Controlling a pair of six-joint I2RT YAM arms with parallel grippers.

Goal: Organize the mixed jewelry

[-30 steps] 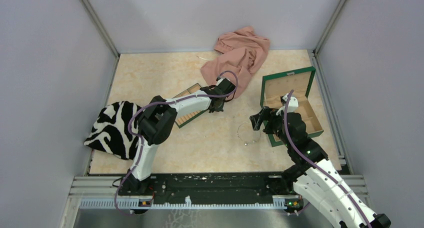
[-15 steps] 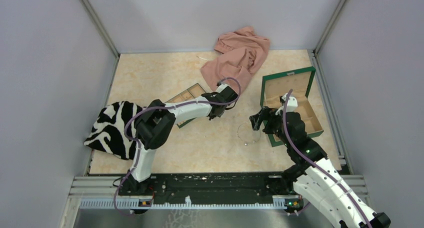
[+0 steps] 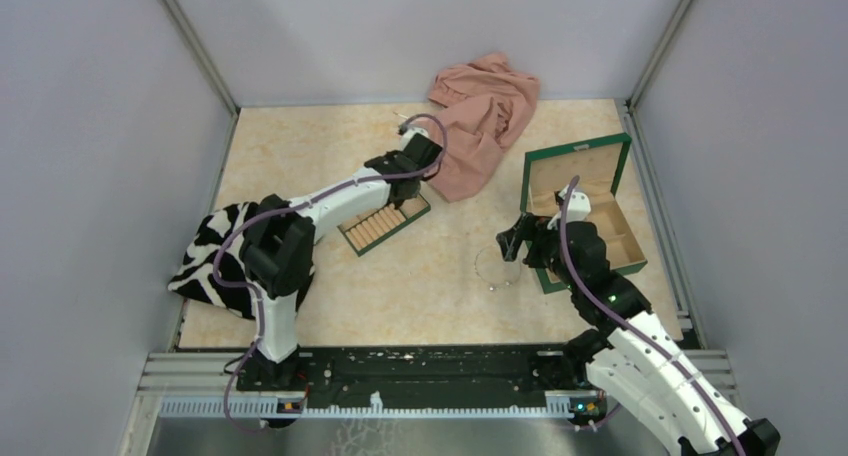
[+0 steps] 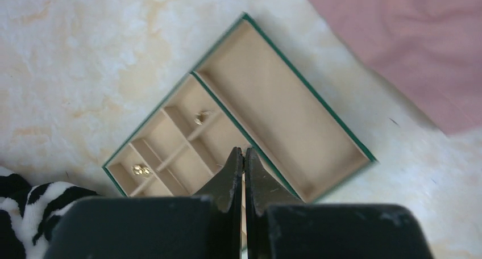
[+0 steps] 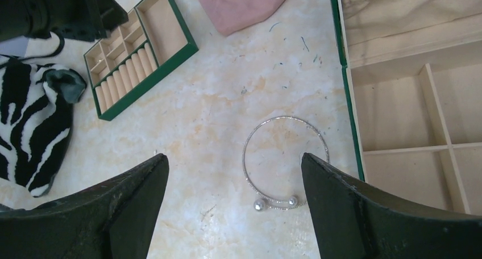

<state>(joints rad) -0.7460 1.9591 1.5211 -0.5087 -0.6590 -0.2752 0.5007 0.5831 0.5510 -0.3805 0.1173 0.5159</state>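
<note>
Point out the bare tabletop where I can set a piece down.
Free: the far-left corner, bordered by the pink cloth and slotted tray; the near middle, between the zebra cloth and necklace. Crowded: the right, where the right claw hangs over the necklace beside the green box.

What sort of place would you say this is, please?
Likely a robot lab test cell: plain grey panel walls, a beige marble-patterned tabletop, and white robot arms bolted to a black base rail.
</note>
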